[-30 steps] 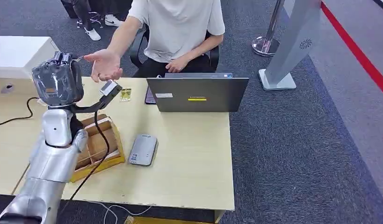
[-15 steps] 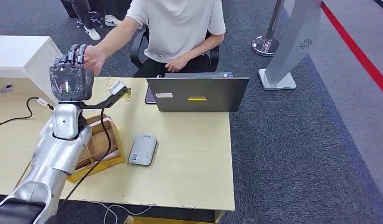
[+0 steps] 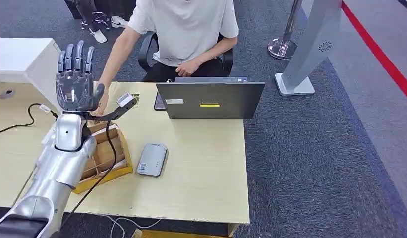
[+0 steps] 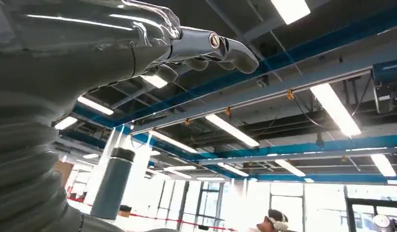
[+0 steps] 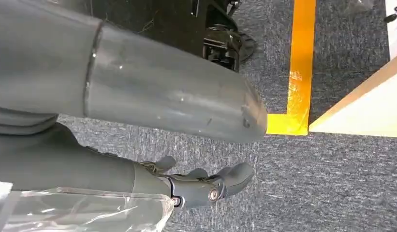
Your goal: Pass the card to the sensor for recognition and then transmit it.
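Observation:
My left hand (image 3: 75, 77) is raised above the table's back left part, its fingers straight, spread and pointing up, holding nothing. In the left wrist view its fingers (image 4: 211, 48) stand bare against the ceiling. A person's hand (image 3: 100, 99) rests low just behind my left hand, near the table top. The grey flat sensor box (image 3: 152, 159) lies on the table to the right of my left arm. A small yellowish card-like piece (image 3: 134, 98) lies by the laptop, partly hidden by my wrist camera. My right hand (image 5: 206, 186) hangs over the carpet, open and holding nothing.
A wooden divided box (image 3: 106, 153) sits by my left forearm, with a black cable across it. A grey laptop (image 3: 209, 99) stands at the table's back edge, with a person seated behind it. A white cabinet (image 3: 18, 57) stands at the far left.
My left hand has sunk a little and its fingers have straightened upward. The person's hand has dropped from palm-up behind my hand to low near the table.

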Available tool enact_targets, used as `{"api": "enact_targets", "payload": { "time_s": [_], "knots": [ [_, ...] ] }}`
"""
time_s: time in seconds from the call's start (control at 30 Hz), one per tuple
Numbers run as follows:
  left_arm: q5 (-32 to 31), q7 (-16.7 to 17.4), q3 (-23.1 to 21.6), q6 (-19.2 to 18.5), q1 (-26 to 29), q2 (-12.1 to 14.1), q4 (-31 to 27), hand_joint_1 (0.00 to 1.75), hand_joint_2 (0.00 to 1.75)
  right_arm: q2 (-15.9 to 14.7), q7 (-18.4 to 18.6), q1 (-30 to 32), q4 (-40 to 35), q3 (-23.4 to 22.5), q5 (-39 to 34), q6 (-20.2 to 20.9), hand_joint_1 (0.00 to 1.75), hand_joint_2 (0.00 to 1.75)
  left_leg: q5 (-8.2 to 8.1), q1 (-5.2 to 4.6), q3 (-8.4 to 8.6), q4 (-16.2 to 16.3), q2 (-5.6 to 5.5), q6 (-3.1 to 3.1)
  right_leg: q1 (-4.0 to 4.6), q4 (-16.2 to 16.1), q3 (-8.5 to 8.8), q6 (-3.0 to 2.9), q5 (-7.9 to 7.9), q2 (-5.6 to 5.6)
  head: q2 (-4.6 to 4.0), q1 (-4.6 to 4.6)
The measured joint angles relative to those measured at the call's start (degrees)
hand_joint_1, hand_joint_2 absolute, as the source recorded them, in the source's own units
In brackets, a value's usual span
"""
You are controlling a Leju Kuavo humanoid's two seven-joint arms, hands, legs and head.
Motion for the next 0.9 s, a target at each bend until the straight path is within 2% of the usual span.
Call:
{"api": "enact_targets", "payload": {
  "time_s": [0.17,0.23,0.33,0.4,0.43,0.5,0.6,0.67,0.73,0.8,0.9],
  "knots": [
    [2.7,-3.8,1.9,-0.4,5.5,1.0,-7.5,0.0,1.75,0.0,-1.5,0.4,0.0,-0.1,-1.5,0.2,0.0,0.0,-0.02,0.01,-0.07,0.0,0.03,0.01,0.0,0.0,-0.03,0.0,-0.01,0.04,0.0,0.02],
    [8.2,-5.9,3.5,-2.0,9.2,2.4,-12.5,0.0,1.75,-0.1,-2.1,0.6,0.0,-0.3,-2.5,0.2,0.0,0.0,-0.06,0.0,-0.03,-0.1,0.16,0.0,0.0,0.0,-0.04,-0.01,-0.04,0.17,0.0,0.11],
    [22.5,-10.8,8.9,-5.0,17.0,5.0,-20.9,0.0,1.75,-0.1,-3.2,1.2,0.0,-1.1,-4.0,0.0,0.0,0.0,-0.23,0.02,0.03,-0.1,0.4,-0.08,0.01,0.0,-0.06,-0.06,-0.13,0.44,0.0,0.11],
    [33.5,-15.8,14.6,-7.7,22.4,6.8,-25.4,0.0,1.75,-0.2,-4.0,1.8,0.0,-1.8,-4.8,-0.2,0.0,0.0,-0.28,0.04,0.08,-0.1,0.54,-0.12,0.02,0.0,-0.17,-0.11,-0.19,0.59,0.0,0.02],
    [36.8,-18.1,17.8,-9.2,24.2,7.3,-26.9,0.0,1.75,-0.2,-4.2,2.0,0.0,-2.1,-5.0,-0.2,0.0,0.0,-0.28,0.07,0.02,-0.1,0.51,-0.12,0.05,0.0,-0.19,-0.06,-0.23,0.55,0.0,-0.02],
    [43.4,-20.6,24.1,-12.1,27.7,8.4,-29.0,0.0,1.75,-0.2,-4.7,2.1,0.0,-2.8,-5.6,-0.5,0.0,0.0,-0.28,0.13,-0.06,-0.1,0.38,-0.13,0.11,0.1,-0.11,-0.09,-0.32,0.42,0.0,0.13],
    [60.6,-24.5,36.1,-19.0,32.3,10.6,-29.4,0.0,1.75,-0.4,-5.6,2.2,0.0,-3.3,-6.0,-0.8,0.0,0.0,-0.39,0.16,0.03,-0.1,0.59,-0.27,0.15,0.1,-0.15,-0.15,-0.35,0.6,0.0,0.11],
    [68.3,-28.3,45.5,-25.4,34.1,12.3,-26.9,0.0,1.75,-0.7,-6.0,2.4,0.0,-3.9,-6.4,-0.9,0.0,0.0,-0.39,0.21,0.02,-0.1,0.58,-0.28,0.2,0.1,-0.17,-0.19,-0.41,0.6,0.0,0.07],
    [70.9,-30.1,53.4,-30.4,35.0,13.5,-23.7,0.0,1.75,-0.9,-6.1,2.3,0.0,-4.3,-6.5,-1.0,0.0,0.0,-0.41,0.22,0.01,-0.1,0.48,-0.26,0.2,0.1,-0.15,-0.18,-0.44,0.5,0.0,0.04],
    [72.7,-30.2,60.0,-34.4,35.2,14.2,-20.3,0.0,1.75,-1.0,-6.1,2.2,0.0,-4.5,-6.6,-1.0,0.0,0.0,-0.41,0.24,-0.02,-0.1,0.44,-0.26,0.23,0.1,-0.14,-0.19,-0.45,0.44,0.0,0.09],
    [73.0,-31.2,67.6,-36.7,35.1,14.8,-16.0,0.0,1.75,-1.2,-6.1,2.1,0.0,-4.7,-6.7,-1.0,0.0,0.0,-0.41,0.26,-0.01,-0.1,0.42,-0.26,0.24,0.0,-0.13,-0.18,-0.45,0.42,0.0,0.05]
  ]
}}
